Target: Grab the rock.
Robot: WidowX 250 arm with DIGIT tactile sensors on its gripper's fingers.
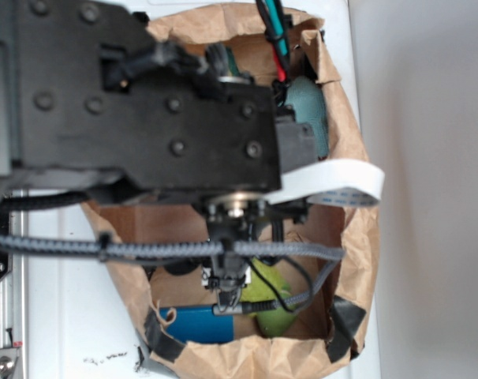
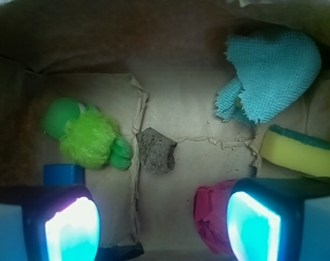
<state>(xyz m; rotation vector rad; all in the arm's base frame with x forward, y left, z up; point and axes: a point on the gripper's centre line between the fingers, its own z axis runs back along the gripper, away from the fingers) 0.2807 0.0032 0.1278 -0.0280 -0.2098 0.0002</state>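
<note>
paper bag [image 1: 357,237], rock [image 2: 156,150] (wrist view only), untouched

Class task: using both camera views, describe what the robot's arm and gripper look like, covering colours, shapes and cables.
The arm is blocky black plastic studded with round bolts. A flat white ribbon cable and a braided grey cable run off it. The gripper has two dark fingers with glowing cyan-white pads.
</note>
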